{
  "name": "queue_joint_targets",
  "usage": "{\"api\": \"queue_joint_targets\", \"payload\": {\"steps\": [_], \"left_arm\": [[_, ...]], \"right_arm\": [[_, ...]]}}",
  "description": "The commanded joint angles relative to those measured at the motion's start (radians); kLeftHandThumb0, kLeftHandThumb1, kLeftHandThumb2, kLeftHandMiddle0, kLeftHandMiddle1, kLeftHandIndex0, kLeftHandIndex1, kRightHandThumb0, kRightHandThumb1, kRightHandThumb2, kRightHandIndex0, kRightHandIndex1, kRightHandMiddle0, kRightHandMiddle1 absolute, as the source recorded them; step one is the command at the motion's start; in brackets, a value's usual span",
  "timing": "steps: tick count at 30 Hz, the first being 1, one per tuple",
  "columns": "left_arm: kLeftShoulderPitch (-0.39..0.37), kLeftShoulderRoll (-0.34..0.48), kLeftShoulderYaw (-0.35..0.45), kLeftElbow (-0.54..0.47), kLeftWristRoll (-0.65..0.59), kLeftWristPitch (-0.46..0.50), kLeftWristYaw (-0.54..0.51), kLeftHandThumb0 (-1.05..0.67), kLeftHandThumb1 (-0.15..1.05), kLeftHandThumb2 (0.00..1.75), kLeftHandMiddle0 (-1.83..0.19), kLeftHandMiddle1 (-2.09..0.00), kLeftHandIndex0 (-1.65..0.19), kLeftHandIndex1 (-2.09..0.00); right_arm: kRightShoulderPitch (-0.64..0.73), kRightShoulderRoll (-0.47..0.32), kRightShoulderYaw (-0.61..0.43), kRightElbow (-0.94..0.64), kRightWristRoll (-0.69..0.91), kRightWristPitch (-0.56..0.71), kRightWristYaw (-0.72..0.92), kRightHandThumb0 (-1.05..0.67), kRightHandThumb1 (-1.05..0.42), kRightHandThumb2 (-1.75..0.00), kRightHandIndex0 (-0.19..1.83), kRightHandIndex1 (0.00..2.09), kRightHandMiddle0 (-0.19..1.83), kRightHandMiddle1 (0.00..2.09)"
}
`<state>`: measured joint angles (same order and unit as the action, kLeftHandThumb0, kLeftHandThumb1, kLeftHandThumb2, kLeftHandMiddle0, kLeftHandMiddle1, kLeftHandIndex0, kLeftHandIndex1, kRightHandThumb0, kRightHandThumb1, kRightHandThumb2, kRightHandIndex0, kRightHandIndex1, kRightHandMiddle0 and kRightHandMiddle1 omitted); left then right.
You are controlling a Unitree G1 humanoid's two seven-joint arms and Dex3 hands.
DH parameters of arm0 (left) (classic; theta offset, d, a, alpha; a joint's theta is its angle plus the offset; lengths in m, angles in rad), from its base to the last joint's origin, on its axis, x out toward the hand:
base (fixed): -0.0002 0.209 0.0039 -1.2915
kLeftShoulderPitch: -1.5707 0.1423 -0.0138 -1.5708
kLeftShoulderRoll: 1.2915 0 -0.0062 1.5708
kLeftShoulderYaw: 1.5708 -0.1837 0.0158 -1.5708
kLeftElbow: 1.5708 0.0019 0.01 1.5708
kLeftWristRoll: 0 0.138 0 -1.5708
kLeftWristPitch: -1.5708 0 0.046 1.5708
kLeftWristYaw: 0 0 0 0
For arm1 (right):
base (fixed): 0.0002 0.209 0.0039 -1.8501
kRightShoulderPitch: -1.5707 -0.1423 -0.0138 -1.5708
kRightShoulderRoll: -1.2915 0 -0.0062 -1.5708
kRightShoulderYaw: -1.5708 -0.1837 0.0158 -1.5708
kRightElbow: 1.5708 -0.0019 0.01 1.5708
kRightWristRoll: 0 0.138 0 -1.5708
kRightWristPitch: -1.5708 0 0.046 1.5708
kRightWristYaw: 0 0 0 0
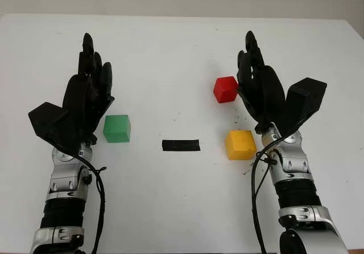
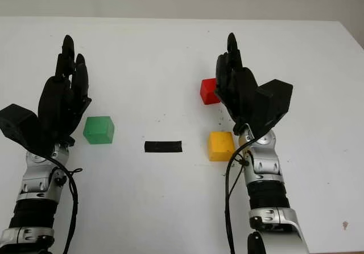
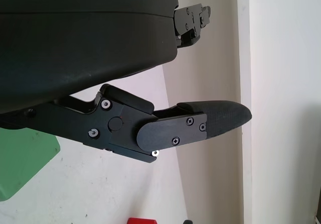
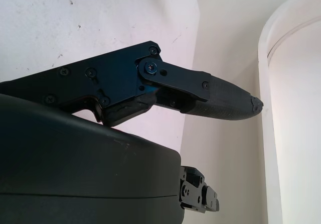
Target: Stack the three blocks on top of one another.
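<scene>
Nothing is stacked yet: the three blocks sit apart on the white table top (image 1: 182, 208). The small green plastic cube (image 1: 116, 128) lies on the left side, just beside the black three-finger left hand (image 1: 85, 103), which holds nothing and is open. The small red plastic cube (image 1: 225, 89) sits on the right side, with the small yellow plastic cube (image 1: 240, 144) nearer the robot; the black three-finger right hand (image 1: 263, 91), also open and empty, hovers just beside both. A short strip of black tape (image 1: 181, 145) marks the table between the green and yellow cubes.

The risks look like these. The red and yellow cubes lie near each other, so fingers closing on one could knock the other away. The green cube is well apart from the pair, so a long carry invites a slip from a shallow grasp. Small smooth cubes leave little margin: an off-centre or tilted release would probably topple the stack
</scene>
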<state>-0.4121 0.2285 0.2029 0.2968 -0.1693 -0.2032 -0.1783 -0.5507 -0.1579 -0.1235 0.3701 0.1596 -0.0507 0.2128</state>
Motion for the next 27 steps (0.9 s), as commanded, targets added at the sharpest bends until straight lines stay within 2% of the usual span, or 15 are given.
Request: {"api": "queue_joint_targets", "payload": {"steps": [1,9,11,12,14,16,17,19,20,22,24,27], "left_arm": [[0.011,0.005,0.006,-0.023,-0.005,-0.006,-0.002,-0.74,1.05,0.57,0.19,0.00,0.19,0.00],[0.004,0.008,0.003,-0.008,0.003,-0.008,-0.004,-0.73,1.05,0.57,0.19,0.00,0.19,0.00],[0.009,0.008,0.003,-0.014,0.002,-0.004,-0.006,-0.73,1.05,0.57,0.19,0.00,0.19,0.00],[0.012,0.009,0.002,-0.016,0.003,-0.006,-0.007,-0.73,1.05,0.57,0.19,0.00,0.19,0.00],[0.015,0.010,0.002,-0.022,0.005,-0.006,-0.006,-0.73,1.05,0.58,0.19,0.00,0.19,0.00],[0.017,0.010,0.004,-0.023,0.007,-0.008,-0.003,-0.73,1.05,0.58,0.19,0.00,0.19,0.00],[0.018,0.009,0.006,-0.024,0.004,-0.007,-0.003,-0.73,1.05,0.58,0.19,0.00,0.19,0.00],[0.020,0.007,0.006,-0.027,0.005,-0.007,0.001,-0.73,1.05,0.57,0.19,0.00,0.19,0.00],[0.021,0.006,0.005,-0.028,0.007,-0.009,0.003,-0.73,1.05,0.57,0.19,0.00,0.19,0.00],[0.025,0.008,0.001,-0.029,0.016,-0.014,0.005,-0.72,1.05,0.58,0.19,0.00,0.19,0.00],[0.026,0.009,0.001,-0.026,0.018,-0.016,0.004,-0.72,1.05,0.59,0.19,0.00,0.19,0.00],[0.031,0.010,0.001,-0.033,0.017,-0.010,0.003,-0.72,1.05,0.59,0.19,0.00,0.19,0.00]], "right_arm": [[0.009,0.001,-0.004,-0.019,0.005,0.001,0.000,-0.76,-1.05,-0.72,-0.19,0.00,-0.19,0.00],[-0.005,-0.016,-0.006,0.014,0.006,-0.012,0.025,-0.76,-1.05,-0.69,-0.19,0.00,-0.19,0.00],[-0.021,-0.045,-0.015,0.001,0.002,-0.007,0.034,-0.74,-1.05,-0.59,-0.19,0.00,-0.19,0.00],[-0.036,-0.065,-0.019,-0.001,-0.010,-0.013,0.030,-0.71,-1.05,-0.47,-0.19,0.00,-0.18,0.00],[-0.077,-0.112,-0.021,0.014,-0.043,-0.043,0.024,-0.69,-1.05,-0.34,-0.18,0.01,-0.16,0.02],[-0.151,-0.173,-0.028,0.062,-0.073,-0.079,0.029,-0.70,-1.01,-0.14,-0.03,0.09,-0.01,0.13],[-0.192,-0.204,-0.026,0.093,-0.091,-0.090,0.035,-0.71,-0.97,-0.10,0.01,0.11,-0.03,0.31],[-0.270,-0.264,-0.002,0.165,-0.152,-0.114,0.036,-0.67,-0.89,-0.06,0.09,0.15,-0.13,0.73],[-0.307,-0.291,0.015,0.208,-0.181,-0.140,0.046,-0.68,-0.87,-0.05,0.16,0.19,-0.11,0.81],[-0.379,-0.345,0.065,0.284,-0.259,-0.173,0.068,-0.63,-0.80,-0.04,0.17,0.21,-0.09,0.91],[-0.443,-0.388,0.125,0.351,-0.344,-0.194,0.084,-0.63,-0.75,-0.05,0.17,0.21,-0.01,0.83],[-0.515,-0.432,0.212,0.438,-0.464,-0.253,0.088,-0.64,-0.71,-0.05,0.21,0.16,0.18,0.54]]}}
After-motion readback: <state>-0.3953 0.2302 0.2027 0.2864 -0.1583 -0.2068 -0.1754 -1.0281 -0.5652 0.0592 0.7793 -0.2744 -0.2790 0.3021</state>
